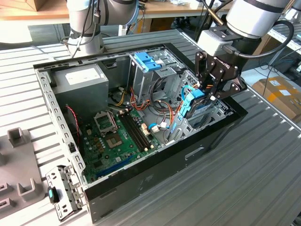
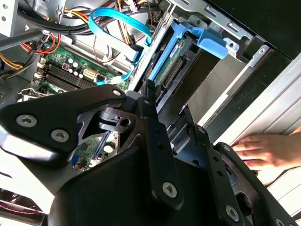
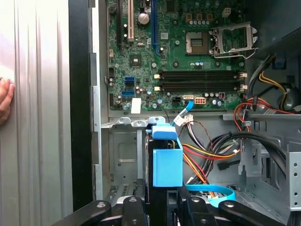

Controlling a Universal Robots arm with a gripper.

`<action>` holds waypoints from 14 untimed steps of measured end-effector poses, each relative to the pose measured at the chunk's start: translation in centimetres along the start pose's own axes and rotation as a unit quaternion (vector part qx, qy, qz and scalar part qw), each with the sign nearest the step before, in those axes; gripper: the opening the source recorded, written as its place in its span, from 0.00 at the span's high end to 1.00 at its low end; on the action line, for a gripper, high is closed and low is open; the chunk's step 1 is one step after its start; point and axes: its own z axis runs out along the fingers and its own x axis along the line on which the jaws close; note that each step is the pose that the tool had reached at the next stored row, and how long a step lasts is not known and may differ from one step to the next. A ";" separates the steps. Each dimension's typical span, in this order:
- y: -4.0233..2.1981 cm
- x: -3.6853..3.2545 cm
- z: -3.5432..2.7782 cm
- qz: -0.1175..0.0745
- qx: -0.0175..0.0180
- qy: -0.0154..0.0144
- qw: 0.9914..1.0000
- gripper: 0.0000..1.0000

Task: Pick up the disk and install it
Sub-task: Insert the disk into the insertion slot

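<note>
The disk [image 1: 192, 104], a dark drive in a light-blue carrier frame, stands on edge in the drive bay at the corner of the open computer case [image 1: 141, 181] on the exterior view's right. My gripper [image 1: 207, 96] comes down on it from above and is shut on it. In the first wrist view the black fingers [image 3: 136, 209] flank the dark body just below the blue carrier [image 3: 167, 162]. In the second wrist view the disk [image 2: 171, 54] runs away from the fingers [image 2: 150, 108] into the grey bay, connector edge showing.
A grey cage with a blue latch [image 1: 148, 61] stands behind the bay. The green motherboard [image 1: 117, 136], loose coloured cables [image 3: 211, 150] and a blue ribbon cable [image 2: 117, 19] lie close. A person's hand [image 2: 268, 150] rests on the slatted table outside the case wall. Another arm's base [image 1: 84, 28] stands behind.
</note>
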 end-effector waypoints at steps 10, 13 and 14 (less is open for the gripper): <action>-0.01 0.00 0.42 0.000 0.000 0.000 1.000 0.45; -0.01 -0.01 0.69 0.000 0.000 0.000 1.000 0.45; -0.01 -0.01 0.77 0.000 0.000 0.000 1.000 0.45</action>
